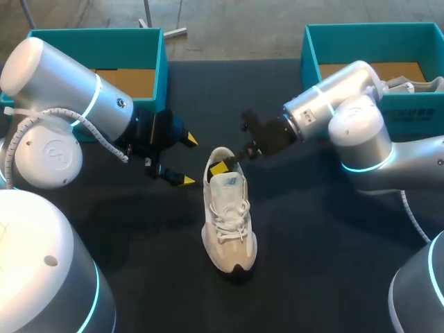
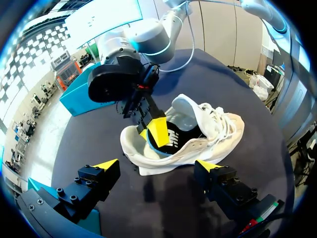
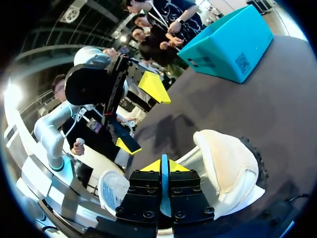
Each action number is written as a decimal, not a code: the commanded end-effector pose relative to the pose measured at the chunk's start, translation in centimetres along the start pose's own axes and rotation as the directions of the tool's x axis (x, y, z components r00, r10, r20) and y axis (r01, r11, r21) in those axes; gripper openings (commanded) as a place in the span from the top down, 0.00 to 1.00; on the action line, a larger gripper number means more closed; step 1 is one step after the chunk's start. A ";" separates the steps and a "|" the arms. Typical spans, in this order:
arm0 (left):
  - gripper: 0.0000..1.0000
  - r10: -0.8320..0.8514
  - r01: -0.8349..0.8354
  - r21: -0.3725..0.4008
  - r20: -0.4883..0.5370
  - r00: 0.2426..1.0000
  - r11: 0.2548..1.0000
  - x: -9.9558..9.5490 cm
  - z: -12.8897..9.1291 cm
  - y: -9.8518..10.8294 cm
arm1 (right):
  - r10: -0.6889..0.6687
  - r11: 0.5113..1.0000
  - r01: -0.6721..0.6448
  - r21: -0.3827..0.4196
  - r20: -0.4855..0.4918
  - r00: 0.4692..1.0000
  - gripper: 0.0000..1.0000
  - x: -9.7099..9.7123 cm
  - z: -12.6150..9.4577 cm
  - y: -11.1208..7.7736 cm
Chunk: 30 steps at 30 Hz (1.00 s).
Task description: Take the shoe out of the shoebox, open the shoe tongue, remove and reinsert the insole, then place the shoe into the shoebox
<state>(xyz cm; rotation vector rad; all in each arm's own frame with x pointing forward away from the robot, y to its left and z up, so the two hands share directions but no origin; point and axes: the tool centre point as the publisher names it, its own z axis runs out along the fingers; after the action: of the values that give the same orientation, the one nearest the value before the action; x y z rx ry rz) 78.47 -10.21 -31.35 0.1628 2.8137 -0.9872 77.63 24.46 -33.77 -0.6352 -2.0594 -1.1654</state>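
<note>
Shoe [image 1: 227, 222] stands upright, cream-white, laced, right end effector [image 1: 220, 167] pinching its insole [image 2: 176, 138].

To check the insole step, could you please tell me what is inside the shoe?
Inside the shoe, the right end effector pinches the dark insole by its blue edge at the heel. The toe end is hidden under the tongue and laces.

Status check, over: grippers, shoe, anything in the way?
Left gripper open beside the shoe, not touching. Right gripper shut on insole edge at the shoe's opening. Shoe upright on table; nothing blocking it.
</note>
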 end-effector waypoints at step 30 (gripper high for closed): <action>0.00 0.000 0.000 -0.003 0.000 1.000 1.000 0.0 0.0 0.0 | -0.119 0.992 0.116 0.041 0.093 0.989 0.56 2.0 -1.5 3.8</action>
<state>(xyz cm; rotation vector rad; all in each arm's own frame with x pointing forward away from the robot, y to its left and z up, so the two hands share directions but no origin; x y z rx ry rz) 78.47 -10.21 -31.35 0.1628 2.8137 -0.9872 79.26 25.12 -30.26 -0.5683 -2.2073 -1.2005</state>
